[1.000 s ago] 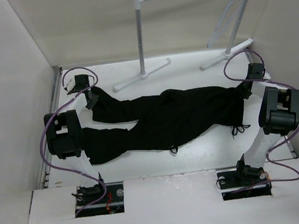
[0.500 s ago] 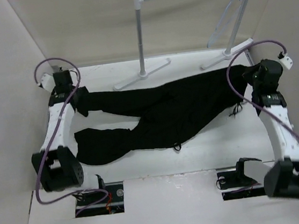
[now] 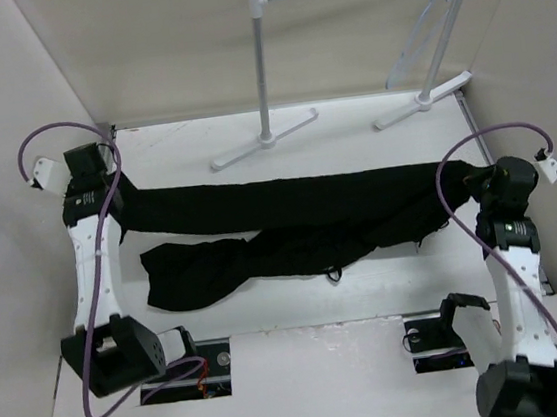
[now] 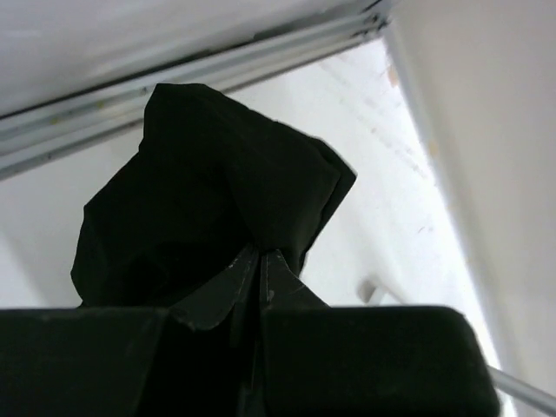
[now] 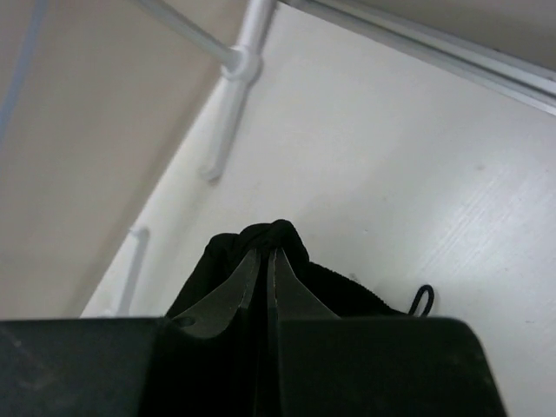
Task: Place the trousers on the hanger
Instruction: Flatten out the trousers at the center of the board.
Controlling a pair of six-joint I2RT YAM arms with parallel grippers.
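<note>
**Trousers gripped at both ends, hanger not yet reached**

Closest to the arm bases, one leg of the trousers point(image 3: 299, 211) lies slack and crumpled on the table point(image 3: 388, 282). A small cord loop point(image 3: 332, 275) trails off its near edge.

Just beyond that, the rest of the garment runs as a long dark band across the table between my two grippers. The left gripper point(image 4: 262, 261) has its jaws pressed together on a bunched fold of black fabric at the left end. In the wrist view I see no gap between the fingers. The right gripper point(image 5: 268, 256) is likewise clamped tight on a fold at the right end, with another cord loop point(image 5: 421, 300) just beside it. From above, the band looks drawn out fairly straight, and its gripped ends are lifted off the surface.

At the far side stands the white rack point(image 3: 262, 64), with the hanger point(image 3: 429, 25) hooked on its bar near the right post, well apart from the fabric.

As I judge it, the grasp is done. Carrying the fabric to the hanger and draping it over remain.
</note>
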